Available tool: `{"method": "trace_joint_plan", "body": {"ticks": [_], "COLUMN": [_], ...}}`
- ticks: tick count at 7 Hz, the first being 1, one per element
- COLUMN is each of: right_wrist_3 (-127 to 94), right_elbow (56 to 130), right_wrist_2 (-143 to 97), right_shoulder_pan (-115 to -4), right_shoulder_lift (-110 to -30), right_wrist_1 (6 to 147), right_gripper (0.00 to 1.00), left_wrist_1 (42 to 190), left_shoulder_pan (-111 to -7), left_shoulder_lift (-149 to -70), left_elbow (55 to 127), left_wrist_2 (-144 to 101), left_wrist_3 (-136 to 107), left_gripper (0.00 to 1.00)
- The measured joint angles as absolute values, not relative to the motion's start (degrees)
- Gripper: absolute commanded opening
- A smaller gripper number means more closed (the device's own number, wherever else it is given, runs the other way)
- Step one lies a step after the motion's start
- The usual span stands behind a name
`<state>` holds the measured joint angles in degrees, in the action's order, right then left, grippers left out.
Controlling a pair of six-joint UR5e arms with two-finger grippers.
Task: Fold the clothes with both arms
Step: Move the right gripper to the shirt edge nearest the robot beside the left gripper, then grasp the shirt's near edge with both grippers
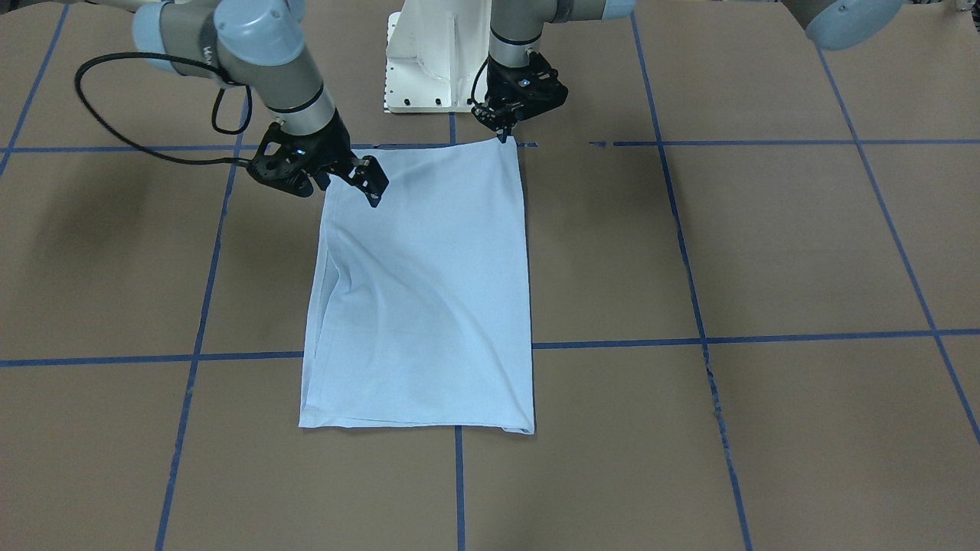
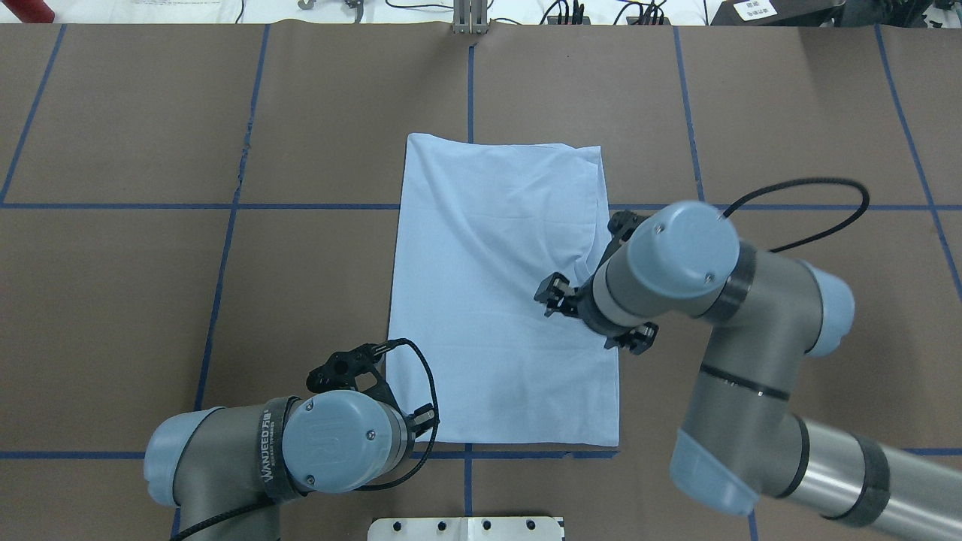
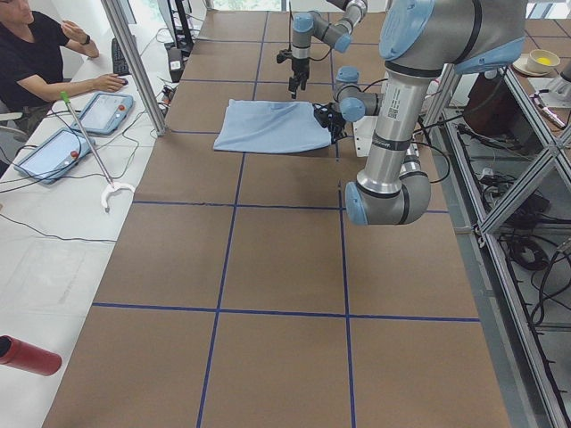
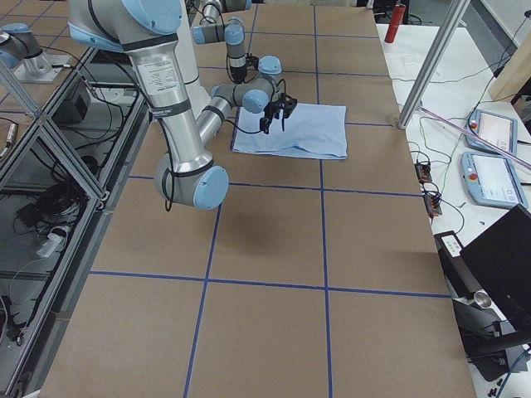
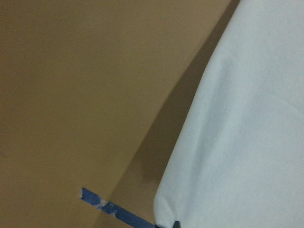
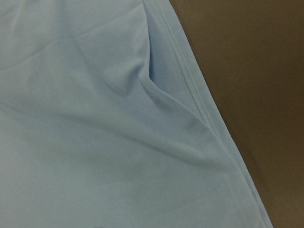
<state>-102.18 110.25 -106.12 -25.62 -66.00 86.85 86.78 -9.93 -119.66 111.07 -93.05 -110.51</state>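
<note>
Folded T-shirt (image 1: 429, 306) flat on table (image 1: 766, 252).
Left end effector (image 1: 503, 136) pressed together at its corner; right end effector (image 1: 367, 180) spread above its edge.

Brown surface (image 1: 766, 245), matte, ruled into large rectangles by blue tape lines (image 1: 766, 337); some tape broken or scuffed. One light blue T-shirt (image 1: 429, 306) lies flat on it near the middle, folded to a plain rectangle with its long side running away from the robot, its near short edge along a cross line, and a second cross line and the centre line passing under it. White base (image 1: 429, 61) stands on the surface just behind that near edge.
</note>
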Motion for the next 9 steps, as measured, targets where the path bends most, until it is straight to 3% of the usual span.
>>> {"method": "trace_joint_plan", "body": {"ticks": [4,9], "right_wrist_3": [-111.8,-123.0], "right_elbow": [110.9,111.5], "right_wrist_2": [-95.3,-93.2], "right_shoulder_pan": [-14.4,-12.4], "right_shoulder_lift": [-66.2,-66.3], "right_wrist_1": [95.3,93.7], "right_gripper": [1.0,1.0], "left_wrist_1": [89.1,89.8], "left_shoulder_pan": [-9.8,-9.7], "left_shoulder_lift": [-119.9,-120.4], "left_elbow": [110.1,109.8], "left_wrist_2": [-93.0,-93.0], "left_wrist_3": [-109.9,-109.8], "left_gripper": [0.0,0.0]}}
